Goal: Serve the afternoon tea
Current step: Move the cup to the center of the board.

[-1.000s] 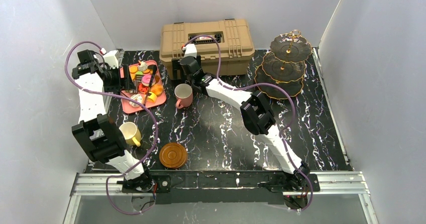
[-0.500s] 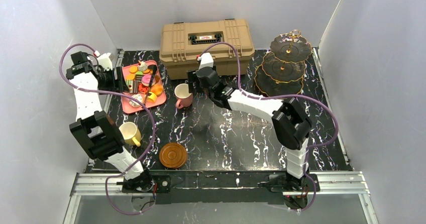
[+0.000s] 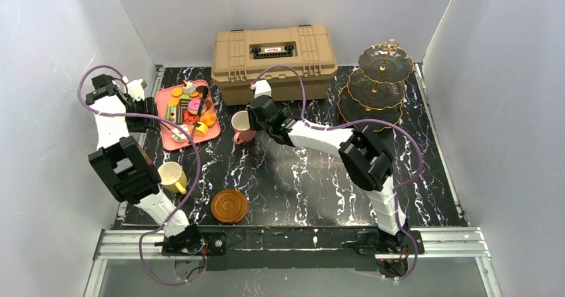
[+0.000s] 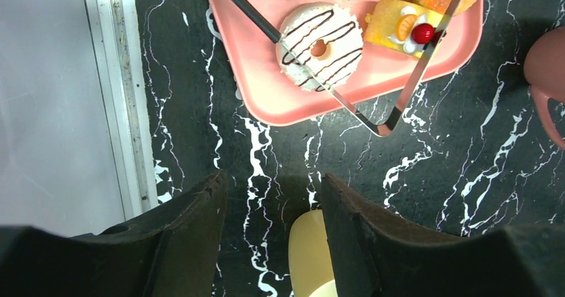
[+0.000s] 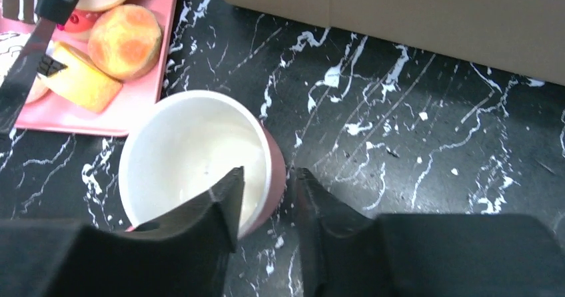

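Straddling the rim of the pink ceramic cup (image 5: 186, 157), right fingers (image 5: 220, 210): one inside, one outside, clamp unclear. Left fingers (image 4: 193, 237) apart above counter behind yellow ceramic cup (image 4: 310, 257). Pink plastic tray (image 4: 260, 90) of pastries (image 4: 320, 44) and steel tongs (image 4: 385, 125) just left; tan plastic toolbox (image 3: 274, 57) behind; three-tier black stand (image 3: 374, 89) far right. Black marbled counter (image 3: 306, 177), grey walls (image 3: 506, 110).

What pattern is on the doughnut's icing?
The doughnut has white icing with dark, squiggly stripes across it. The left wrist view shows it best.

Far from me, left to right: tray (image 4: 266, 97), toolbox (image 3: 274, 60), tiered stand (image 3: 376, 87). A cup (image 3: 242, 129) sits just right of the tray; nearer me, a second cup (image 3: 172, 176) sits left of the saucers (image 3: 230, 206).
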Robot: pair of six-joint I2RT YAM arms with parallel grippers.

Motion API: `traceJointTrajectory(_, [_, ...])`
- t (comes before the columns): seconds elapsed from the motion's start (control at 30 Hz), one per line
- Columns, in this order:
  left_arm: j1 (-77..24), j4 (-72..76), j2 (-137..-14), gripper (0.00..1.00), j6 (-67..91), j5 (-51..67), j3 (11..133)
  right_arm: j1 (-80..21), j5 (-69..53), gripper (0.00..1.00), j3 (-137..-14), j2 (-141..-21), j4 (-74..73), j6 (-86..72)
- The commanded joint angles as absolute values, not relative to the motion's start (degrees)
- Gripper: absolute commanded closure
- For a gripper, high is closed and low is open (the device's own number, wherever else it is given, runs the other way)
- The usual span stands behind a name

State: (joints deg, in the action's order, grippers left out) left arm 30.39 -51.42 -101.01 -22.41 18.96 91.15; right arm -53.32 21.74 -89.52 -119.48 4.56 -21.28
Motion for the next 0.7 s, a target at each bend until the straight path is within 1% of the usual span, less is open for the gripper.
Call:
traceJointTrajectory(0.0, [31.2,-52.4,-101.1,0.49,-23.9,18.2,92.5,-53.3,23.5,0.63,-96.8,-123.5,3.0,-21.1])
traceJointTrajectory(0.1, [31.3,-52.5,-100.4,0.49,-24.4,19.1,91.6,-53.3,25.6,0.71,-98.9,-124.9,3.1,-20.6])
traceJointTrajectory(0.27, [31.2,-52.4,-99.3,0.49,-24.7,20.1,90.7,-53.1,31.9,0.78,-104.4,-127.0,2.7,-18.9])
traceJointTrajectory(0.37, [31.3,-52.4,-98.8,0.49,-24.5,20.9,90.3,-52.9,35.4,0.8,-106.7,-127.9,3.3,-18.9])
traceJointTrajectory(0.47, [31.3,-52.5,-98.3,0.49,-24.2,21.9,89.9,-52.8,37.5,0.8,-108.0,-128.7,4.0,-19.7])
traceJointTrajectory(0.5, [31.3,-52.5,-98.2,0.49,-24.1,22.2,89.9,-52.8,37.9,0.76,-108.5,-129.0,4.0,-19.9])
traceJointTrajectory(0.57, [31.3,-52.9,-98.0,0.48,-23.8,22.9,89.8,-52.8,39.0,0.62,-109.0,-129.2,4.0,-20.6])
traceJointTrajectory(0.6, [31.3,-53.2,-98.0,0.48,-23.7,23.2,90.0,-52.8,39.4,0.52,-109.1,-129.1,4.0,-20.8])
traceJointTrajectory(0.63, [31.3,-53.5,-98.0,0.48,-23.6,23.5,90.2,-52.8,39.9,0.4,-109.0,-128.6,3.7,-21.1])
traceJointTrajectory(0.67, [31.3,-53.9,-98.0,0.48,-23.6,23.7,90.4,-52.9,40.2,0.32,-108.5,-127.8,3.7,-21.4])
